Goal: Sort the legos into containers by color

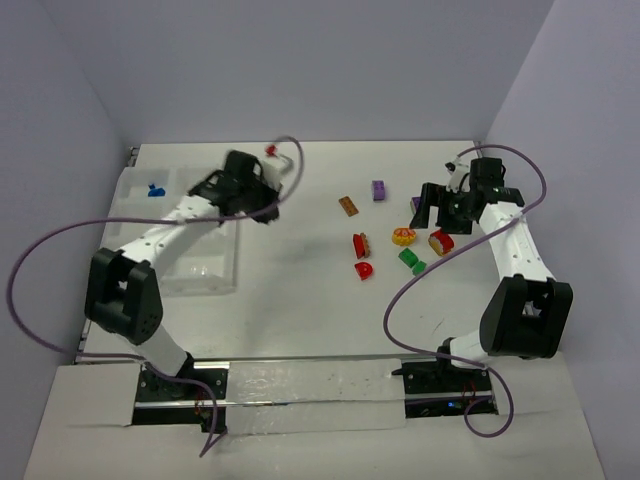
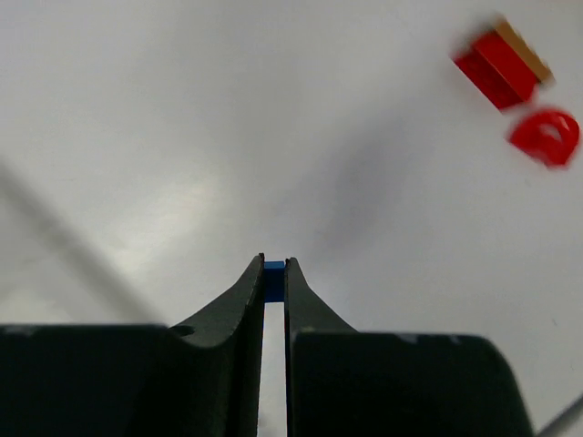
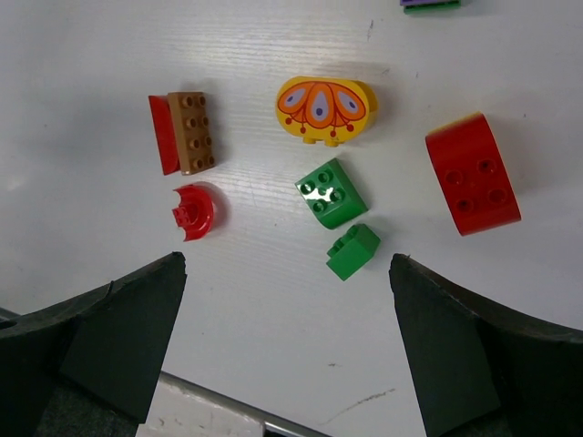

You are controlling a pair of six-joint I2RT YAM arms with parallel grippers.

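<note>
Surface (image 1: pixel 300 320) carries most legos (image 3: pixel 332 192) unsorted, red, green, yellow, purple, orange; tray (image 1: pixel 200 272) holds one blue brick (image 1: pixel 155 190), far-left compartment; right hand (image 3: pixel 287 269) gapes above the cluster; left hand (image 2: pixel 274 278) pinches a tiny blue piece (image 2: pixel 274 269): early going.

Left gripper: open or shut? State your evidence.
Shut on a blue lego: the left gripper pinches it, as the wrist view shows.

Left arm (image 1: pixel 165 235) stretched across tray (image 1: pixel 205 275); left gripper (image 2: pixel 274 266) at tray's right edge, pinched tight on blue lego (image 2: pixel 274 279). Right gripper (image 3: pixel 286 266) spread wide, well right of tray.
</note>
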